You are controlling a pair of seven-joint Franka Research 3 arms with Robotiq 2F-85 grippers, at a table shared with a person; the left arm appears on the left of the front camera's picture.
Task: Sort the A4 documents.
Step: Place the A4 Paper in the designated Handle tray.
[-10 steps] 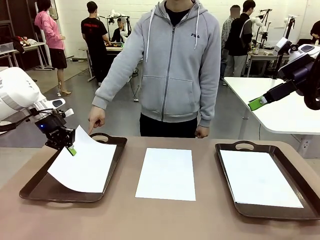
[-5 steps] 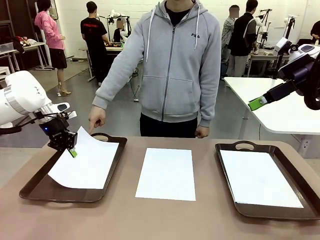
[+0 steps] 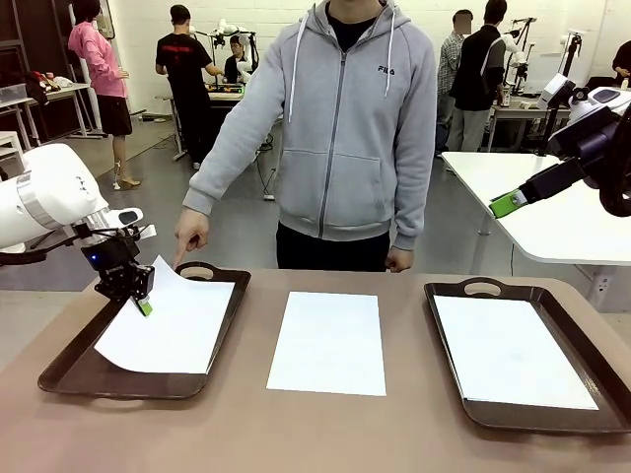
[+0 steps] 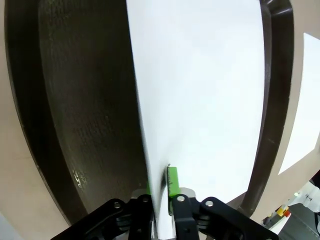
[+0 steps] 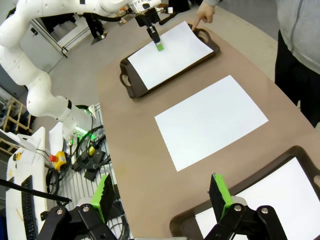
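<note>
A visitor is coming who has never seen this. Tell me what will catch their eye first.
The left gripper straddles the raised edge of a white sheet in the left tray, while a person's hand points down at that tray's far end. A second sheet lies mid-table, and the right gripper hangs open high at the right.

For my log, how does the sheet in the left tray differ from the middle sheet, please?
The left sheet lies in a tray, the middle sheet on bare table. The left sheet's edge is raised between the fingers of the left gripper; the middle sheet lies flat. Both are plain white.
</note>
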